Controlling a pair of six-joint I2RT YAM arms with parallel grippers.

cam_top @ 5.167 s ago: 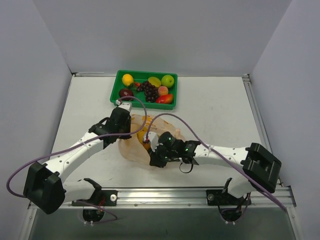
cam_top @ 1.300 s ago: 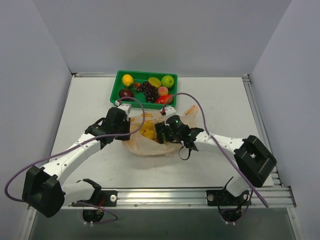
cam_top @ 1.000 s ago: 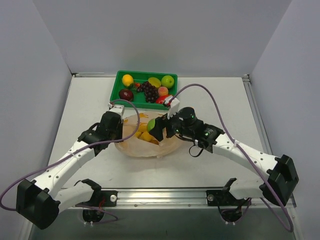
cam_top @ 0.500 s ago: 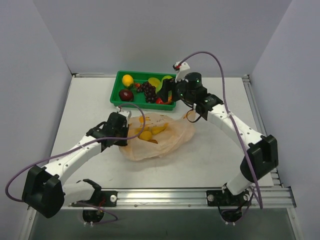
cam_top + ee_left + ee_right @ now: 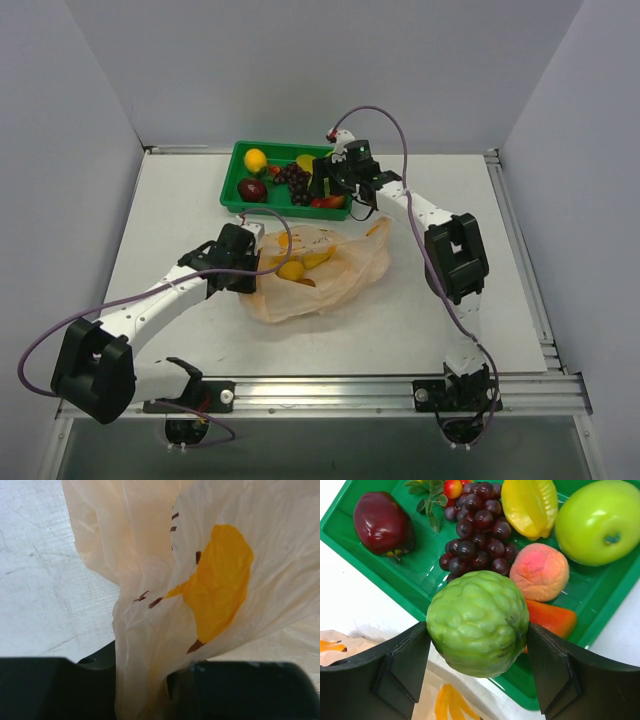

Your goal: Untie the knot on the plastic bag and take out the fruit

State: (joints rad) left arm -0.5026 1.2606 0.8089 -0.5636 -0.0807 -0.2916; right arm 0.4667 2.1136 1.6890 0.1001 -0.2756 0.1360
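The plastic bag (image 5: 330,272) lies open and crumpled mid-table, with yellow fruit (image 5: 293,270) showing through it. My left gripper (image 5: 150,690) is shut on a bunched fold of the bag (image 5: 200,580) at its left edge (image 5: 255,278). My right gripper (image 5: 477,630) is shut on a green bumpy fruit (image 5: 477,622), held just above the near edge of the green tray (image 5: 420,582). In the top view the right gripper (image 5: 322,186) hangs over the tray's right half. No knot shows.
The tray (image 5: 283,147) at the back holds a dark red apple (image 5: 382,522), grapes (image 5: 477,535), a yellow star fruit (image 5: 530,505), a green apple (image 5: 600,522), a peach (image 5: 540,572) and a red-orange piece (image 5: 552,617). Grey walls enclose three sides.
The right gripper has lifted the green fruit out of the bag and carried it back to the tray. The left gripper has kept its hold on the bag.
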